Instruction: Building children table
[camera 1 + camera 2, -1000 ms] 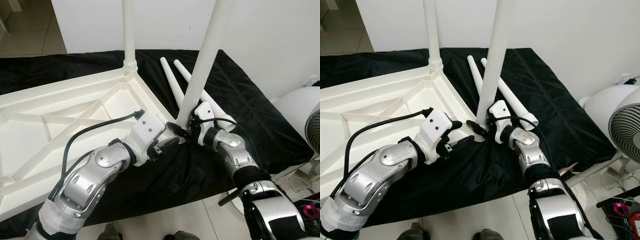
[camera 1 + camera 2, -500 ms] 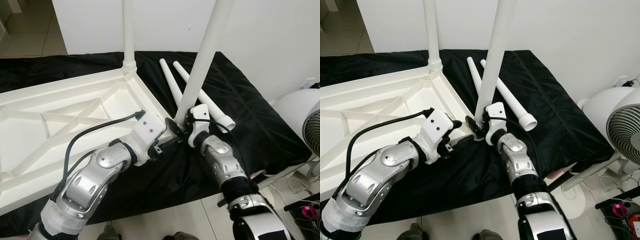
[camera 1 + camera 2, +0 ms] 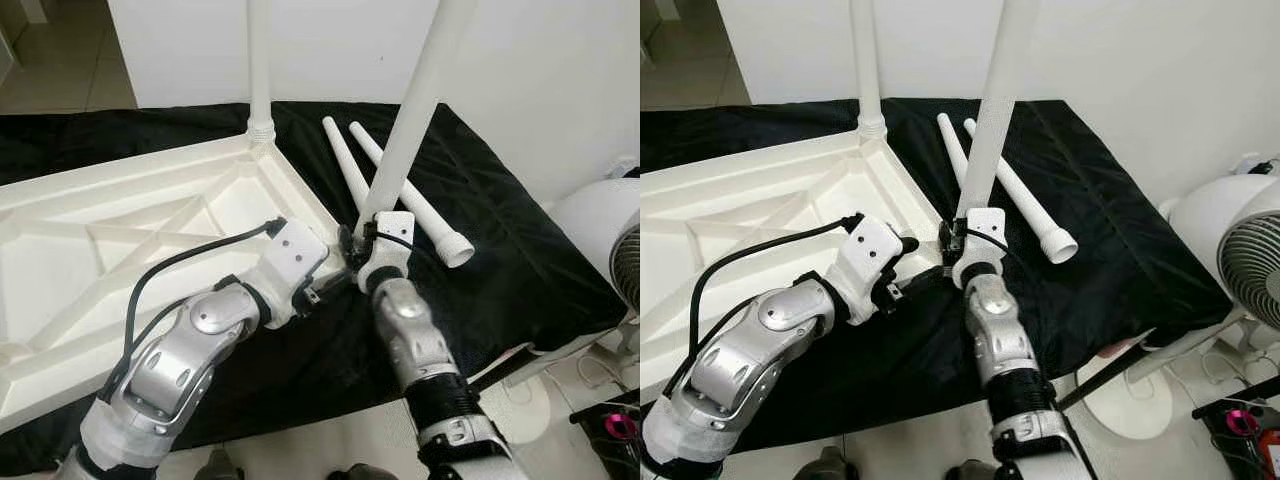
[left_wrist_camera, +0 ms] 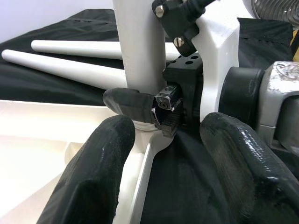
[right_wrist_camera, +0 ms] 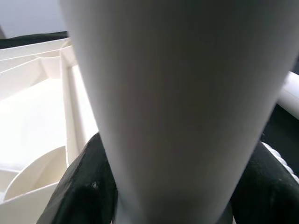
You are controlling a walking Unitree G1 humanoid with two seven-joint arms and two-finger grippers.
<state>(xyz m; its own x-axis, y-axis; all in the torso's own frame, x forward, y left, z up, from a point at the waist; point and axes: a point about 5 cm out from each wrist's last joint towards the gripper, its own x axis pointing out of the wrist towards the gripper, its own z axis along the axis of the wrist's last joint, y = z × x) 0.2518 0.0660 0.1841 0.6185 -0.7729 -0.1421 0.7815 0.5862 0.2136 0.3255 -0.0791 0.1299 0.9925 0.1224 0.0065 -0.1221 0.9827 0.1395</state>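
A black cloth [image 3: 500,260] is spread over a table on a pale tiled floor [image 3: 60,60], w/ a white wall [image 3: 560,80] behind and a white fan [image 3: 1240,250] at 3 o'clock. On the cloth a white tabletop [image 3: 120,240] is laid upside down, ribs showing. One leg [image 3: 260,60] is stood upright in its far corner at 12 o'clock. A 2nd leg [image 3: 415,110] is set at the near corner, long axis near vertical, top tilted toward 1 o'clock. Two spare legs [image 3: 400,180] are laid flat on the cloth just beyond it, side by side, long axes running 11 to 5 o'clock, wide ends toward 5.

The right gripper [image 3: 352,243] is clamped round the base of the 2nd leg, a black finger seen pressed each side in the right wrist view. The left gripper [image 4: 163,163] is held just beside that corner, fingers [image 4: 88,177] spread wide, nothing gripped.
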